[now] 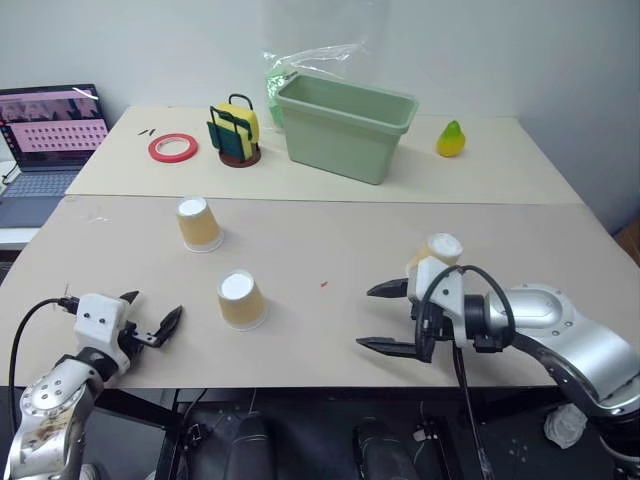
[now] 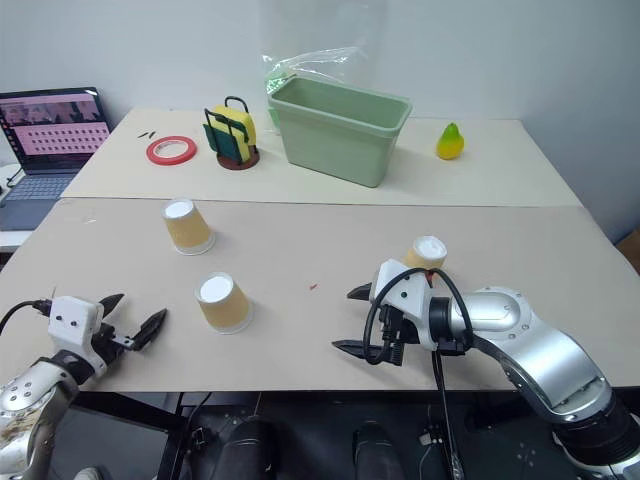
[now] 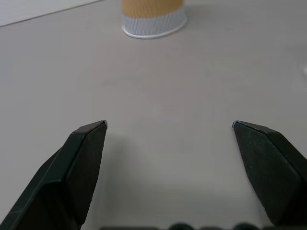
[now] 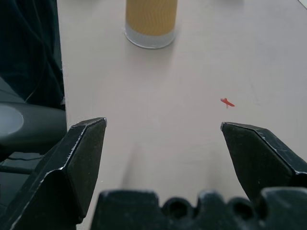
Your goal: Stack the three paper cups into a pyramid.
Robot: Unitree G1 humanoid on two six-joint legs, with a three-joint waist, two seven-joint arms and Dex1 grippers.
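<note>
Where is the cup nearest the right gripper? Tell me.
In the head view, that cup stands upside down on the near table's right side, just behind the open right gripper.

I can read no words or numbers here; the laptop [image 1: 52, 128] screen's rows are too small.

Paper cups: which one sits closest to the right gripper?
The cup just behind the right gripper, partly hidden by it. The other two cups stand well to the left.
</note>
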